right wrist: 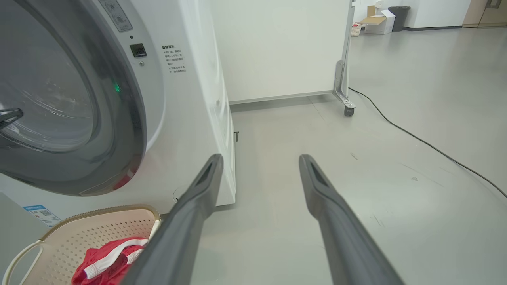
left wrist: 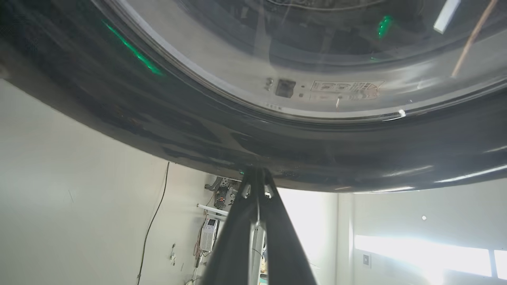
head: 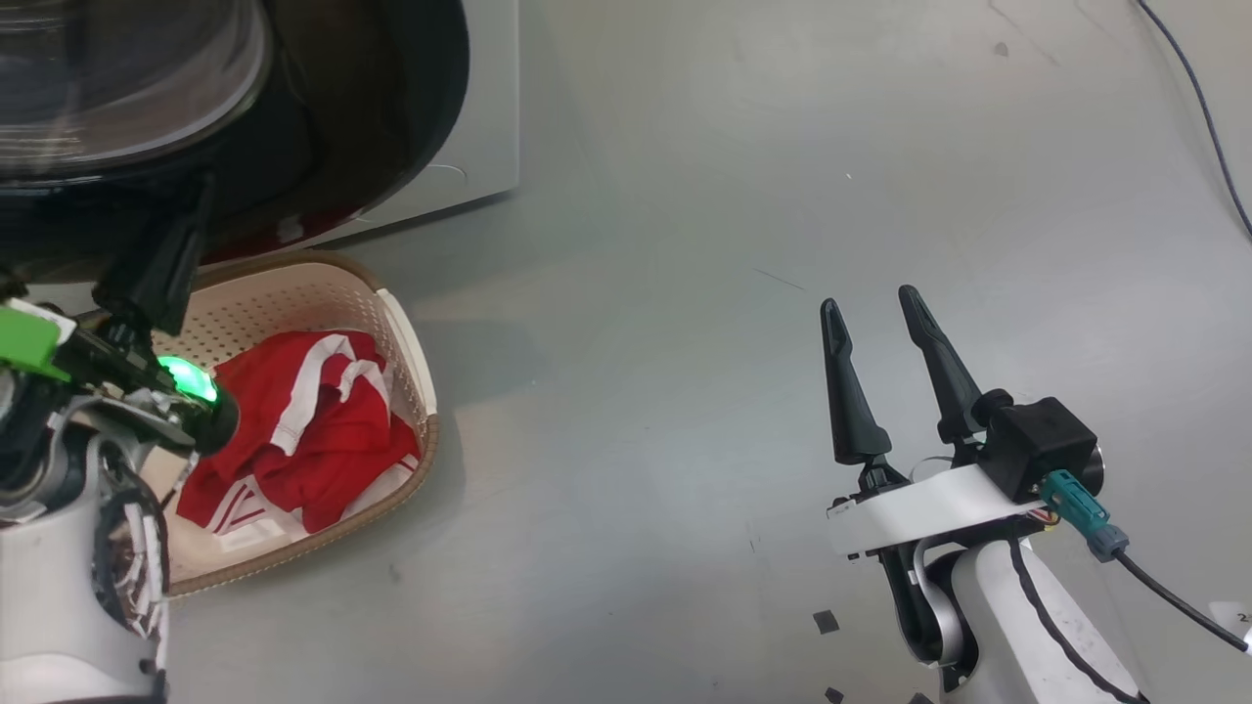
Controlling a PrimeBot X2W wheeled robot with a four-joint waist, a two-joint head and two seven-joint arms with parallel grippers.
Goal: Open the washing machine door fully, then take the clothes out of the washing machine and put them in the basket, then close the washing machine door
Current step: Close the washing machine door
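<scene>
Head view: the clothes (head: 303, 430) lie in the basket (head: 419, 352) beneath the washing machine door (head: 411, 108). Left end effector (left wrist: 257, 176), fingers together, seemingly touches its black rim; right end effector (head: 869, 299) hangs spread above the floor (head: 685, 196).

Clothes (head: 313, 430) red w/ white stripes; basket (head: 284, 303) cream, brown rim; door (head: 411, 98) rim black.
</scene>
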